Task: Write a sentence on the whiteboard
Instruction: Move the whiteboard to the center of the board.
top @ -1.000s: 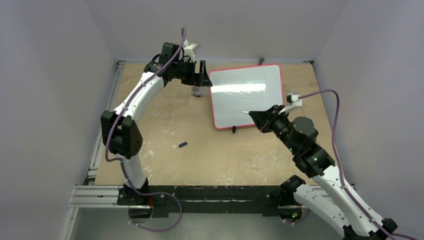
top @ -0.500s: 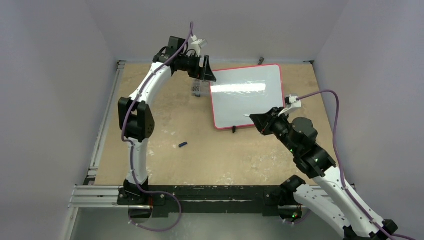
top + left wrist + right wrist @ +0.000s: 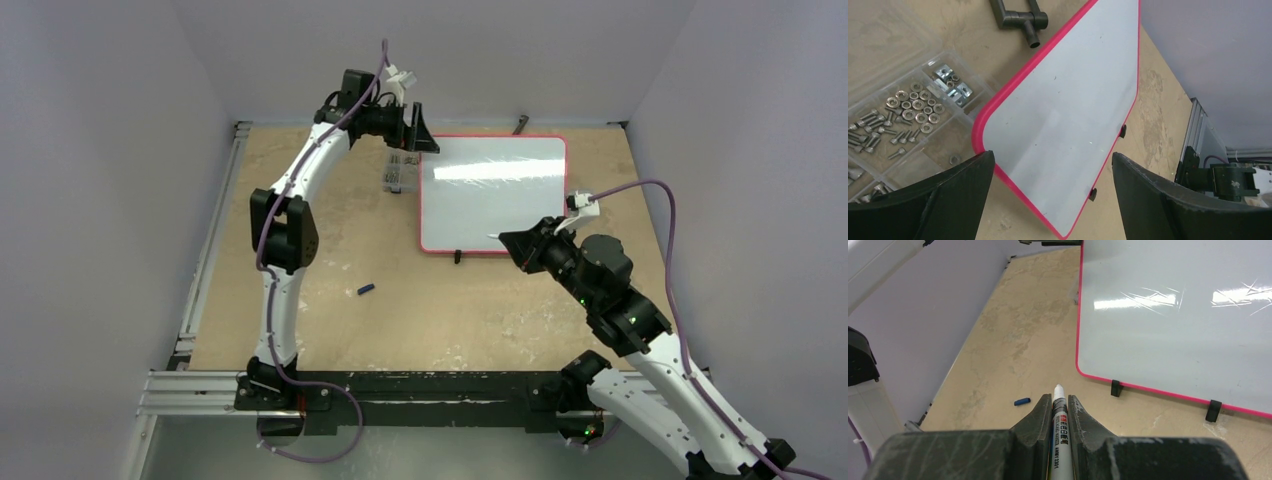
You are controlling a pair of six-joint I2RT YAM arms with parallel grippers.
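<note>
A: Where's the whiteboard (image 3: 493,195)?
B: Upper ctr-right of the top view, flat on the table (image 3: 330,250), red frame, long side running across the pic. Face is plain white w/ glare streaks. Two black feet (image 3: 1116,388) sit on its lower edge.
A: L gripper (image 3: 419,132)?
B: At the board's upper-left corner in the top view. On its wrist cam the fingers (image 3: 948,200) are spread wide, one lower left, one lower right, nothing pinched. The board's rounded corner shows btwn them. Touching the board or not, can't tell.
A: Anything next to it?
B: Clear parts box (image 3: 399,172) w/ screws, washers and nuts, just left of the board's left edge. Also a black handle-shaped part (image 3: 1020,17) at the top of that wrist pic, near the board's far edge.
A: R gripper (image 3: 513,243)?
B: At the board's lower edge, right of ctr in the top view. Clamped tight on a marker (image 3: 1058,415), cap off, pale tip pointing left in that view. On the wrist cam the tip is over bare table, below-left of the board's corner, not touching.
A: Loose bits?
B: Small blue piece (image 3: 366,290), looks like a cap, lying on the table left of ctr, well apart from the board.
</note>
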